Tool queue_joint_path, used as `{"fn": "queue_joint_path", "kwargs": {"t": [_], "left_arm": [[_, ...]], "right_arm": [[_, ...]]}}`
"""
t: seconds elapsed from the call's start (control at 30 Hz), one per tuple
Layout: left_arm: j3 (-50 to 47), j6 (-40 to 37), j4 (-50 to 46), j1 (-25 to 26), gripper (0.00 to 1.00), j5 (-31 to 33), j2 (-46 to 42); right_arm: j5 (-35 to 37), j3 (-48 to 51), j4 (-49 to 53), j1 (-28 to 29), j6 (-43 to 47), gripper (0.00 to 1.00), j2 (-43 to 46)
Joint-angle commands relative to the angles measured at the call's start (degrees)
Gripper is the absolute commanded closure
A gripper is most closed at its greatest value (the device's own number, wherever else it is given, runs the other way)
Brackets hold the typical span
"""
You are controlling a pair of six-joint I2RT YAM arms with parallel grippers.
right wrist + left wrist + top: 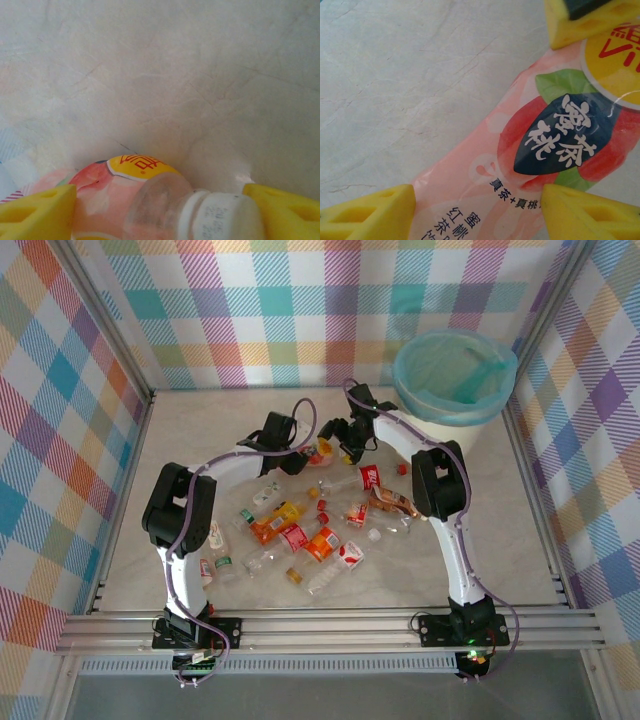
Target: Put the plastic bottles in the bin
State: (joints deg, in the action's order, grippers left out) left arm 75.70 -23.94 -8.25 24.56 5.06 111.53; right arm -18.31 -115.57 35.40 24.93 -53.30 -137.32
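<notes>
A pink peach-tea bottle [322, 452] lies on the table between both grippers. In the left wrist view its label [485, 165] fills the gap of my left gripper [477, 210], whose yellow fingers press on both sides of it. One finger [570, 25] of the other gripper rests near the bottle's yellow label end. My right gripper [160, 210] stands at the neck end of the same bottle [115, 200], with the white cap [220, 217] against one finger. The bin [452, 412], cream with a teal liner, stands at the back right. Several more bottles [300, 530] lie scattered mid-table.
Checked walls close the table in at the back and sides. A metal rail [330, 625] runs along the near edge. Bare marble-look tabletop [500, 540] stretches to the right of the bottle pile, in front of the bin.
</notes>
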Motion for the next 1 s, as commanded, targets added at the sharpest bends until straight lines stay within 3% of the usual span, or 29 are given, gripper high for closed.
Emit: {"fn": "queue_joint_path", "kwargs": {"t": [0.0,0.37,0.63,0.7,0.97], "left_arm": [[-0.46,1.28,-6.94,-0.3,0.33,-0.81,3.07],[-0.61,2.22,-7.06,-0.3,0.32,-0.46,1.06],[-1.13,2.3,-6.72,-0.41,0.31,-0.11,-3.01],[-1.02,2.4,-6.69,-0.39,0.31,-0.3,-2.57],[-0.17,2.69,-8.98,-0.57,0.31,-0.58,-0.6]], "right_arm": [[-2.57,2.05,-3.67,0.83,-2.59,0.3,1.13],[-2.36,3.66,-7.34,0.65,-4.28,0.64,2.35],[-0.94,6.15,-11.09,0.65,-5.71,0.66,4.7],[-1.18,6.24,-11.15,0.65,-5.93,0.56,4.34],[-1.28,7.4,-12.11,0.61,-6.62,0.47,3.73]]}}
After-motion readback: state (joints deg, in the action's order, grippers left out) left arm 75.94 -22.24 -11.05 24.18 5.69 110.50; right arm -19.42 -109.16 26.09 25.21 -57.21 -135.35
